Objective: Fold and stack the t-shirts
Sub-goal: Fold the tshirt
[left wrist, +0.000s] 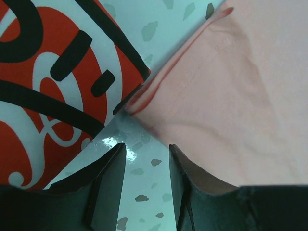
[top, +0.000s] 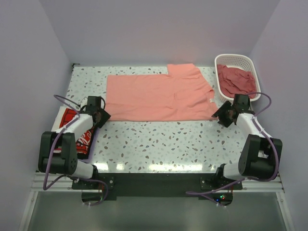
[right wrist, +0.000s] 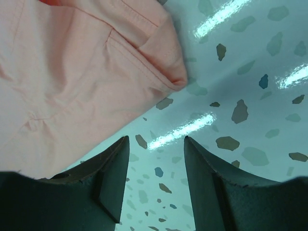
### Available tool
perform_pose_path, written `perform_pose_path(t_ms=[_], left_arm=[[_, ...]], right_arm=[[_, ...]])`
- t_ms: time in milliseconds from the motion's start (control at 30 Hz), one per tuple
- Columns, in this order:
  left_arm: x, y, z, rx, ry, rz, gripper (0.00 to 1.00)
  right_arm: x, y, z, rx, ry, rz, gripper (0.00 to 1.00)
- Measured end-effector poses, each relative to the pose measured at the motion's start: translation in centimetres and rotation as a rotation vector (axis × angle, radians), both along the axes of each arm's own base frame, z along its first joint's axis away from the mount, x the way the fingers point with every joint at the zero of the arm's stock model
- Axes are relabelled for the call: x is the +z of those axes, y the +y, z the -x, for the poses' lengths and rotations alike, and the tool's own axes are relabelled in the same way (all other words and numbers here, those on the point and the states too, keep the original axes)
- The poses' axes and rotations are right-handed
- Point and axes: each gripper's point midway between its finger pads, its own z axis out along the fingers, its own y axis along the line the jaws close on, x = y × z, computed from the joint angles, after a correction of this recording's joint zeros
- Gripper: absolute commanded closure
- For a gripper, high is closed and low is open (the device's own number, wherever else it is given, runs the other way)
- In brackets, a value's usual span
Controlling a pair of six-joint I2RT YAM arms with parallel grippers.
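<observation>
The left gripper (left wrist: 147, 150) and right gripper (right wrist: 156, 142) are hanging open by the near corners of the pink t-shirt (top: 159, 98), likely getting ready to fold it.

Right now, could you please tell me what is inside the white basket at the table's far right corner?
The white basket holds a crumpled heap of dusky-pink cloth, filling most of it. Whatever lies beneath that heap, and the basket's floor, is covered.

Top external: high at 6 o'clock edge, facing down toward 12 over whole table (top: 159, 139). Left wrist: very close, down past own fingers (left wrist: 108, 183) at salmon t-shirt (left wrist: 231, 96) corner, 9 o'clock. Right wrist: equally close, 3 o'clock corner. Shirt shared by all.
</observation>
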Motion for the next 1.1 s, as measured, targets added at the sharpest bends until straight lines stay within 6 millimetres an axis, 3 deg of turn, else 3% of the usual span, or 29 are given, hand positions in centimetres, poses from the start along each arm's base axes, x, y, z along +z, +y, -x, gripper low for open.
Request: perform_pose_path(t_ms=[500, 733, 800, 933, 1033, 1067, 1100], left_arm=[[-2.1, 0.4, -0.2, 0.042, 0.019, 0.009, 0.54], [-2.1, 0.7, -0.8, 0.051, -0.004, 0.004, 0.52], [-2.1, 0.8, -1.1, 0.053, -0.011, 0.002, 0.54], [-2.3, 0.9, -1.6, 0.06, -0.014, -0.001, 0.74], [-2.5, 1.0, -2.0, 0.062, -0.007, -0.003, 0.9], [-2.5, 1.0, -2.2, 0.061, -0.002, -0.005, 0.98], [-2.5, 1.0, -2.4, 0.058, 0.003, -0.007, 1.0]], right_arm=[[-3.3, -1.0, -0.7, -0.048, 0.011, -0.019, 0.48], [-3.8, -1.2, -1.7, -0.065, -0.006, -0.027, 0.55], [-4.0, -1.2, -1.8, -0.068, -0.008, -0.029, 0.6], [-4.0, -1.3, -2.1, -0.074, -0.017, -0.031, 0.73], [-4.0, -1.3, -2.2, -0.072, -0.02, -0.028, 0.94], [-4.0, -1.3, -2.2, -0.074, -0.02, -0.028, 0.99], [-4.0, -1.3, -2.2, -0.075, -0.019, -0.028, 1.0]])
